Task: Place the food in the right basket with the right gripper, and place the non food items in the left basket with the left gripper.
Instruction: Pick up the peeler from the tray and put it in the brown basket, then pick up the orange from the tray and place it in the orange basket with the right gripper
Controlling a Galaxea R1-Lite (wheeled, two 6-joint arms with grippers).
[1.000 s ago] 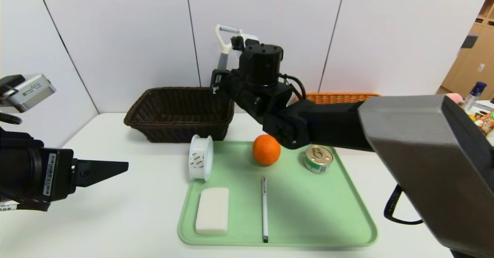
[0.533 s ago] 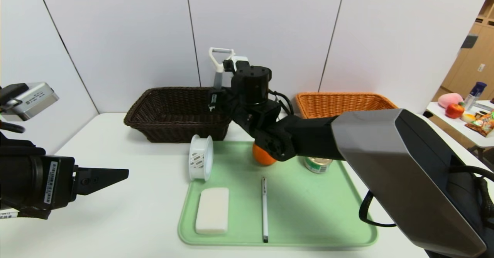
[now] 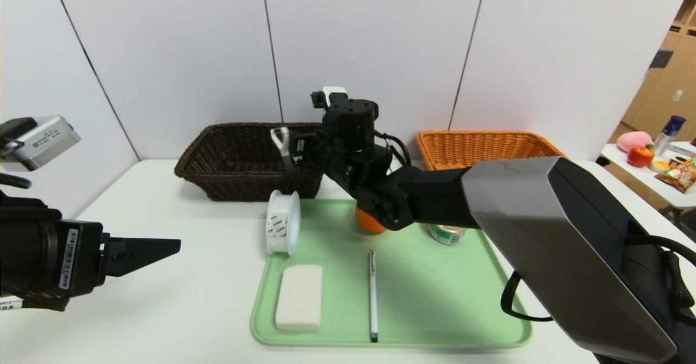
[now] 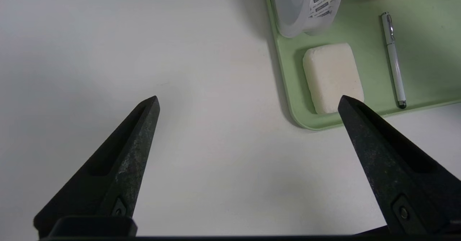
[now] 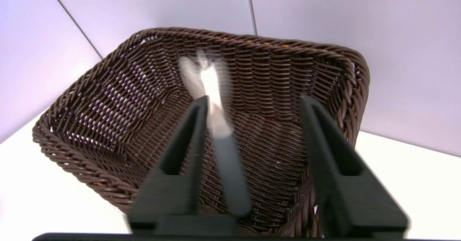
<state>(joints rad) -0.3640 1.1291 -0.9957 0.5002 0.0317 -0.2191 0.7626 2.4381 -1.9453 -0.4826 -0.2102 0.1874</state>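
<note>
My right gripper [image 3: 296, 149] hangs over the near right part of the dark brown left basket [image 3: 217, 157]. Its jaws stand wide apart [image 5: 254, 100]. A white and grey peeler [image 5: 216, 118] is blurred between them, next to one finger, above the basket's floor; it also shows in the head view [image 3: 283, 145]. On the green tray [image 3: 462, 309] lie an orange [image 3: 368, 222], a tin can [image 3: 446, 234], a tape roll [image 3: 284, 222], a white block [image 3: 299, 297] and a pen [image 3: 372, 293]. My left gripper [image 3: 163, 244] is open and empty above the bare table left of the tray [image 4: 248, 100].
The orange wicker right basket [image 3: 484, 143] stands at the back right, behind my right arm. The arm hides part of the orange and the can. In the left wrist view the tape roll [image 4: 306, 7], white block [image 4: 333, 75] and pen [image 4: 393, 59] lie beyond the fingers.
My right arm has swung left and down over the brown basket. The peeler, held upright before, has tipped down and the jaws now stand apart. The left arm has barely moved.
</note>
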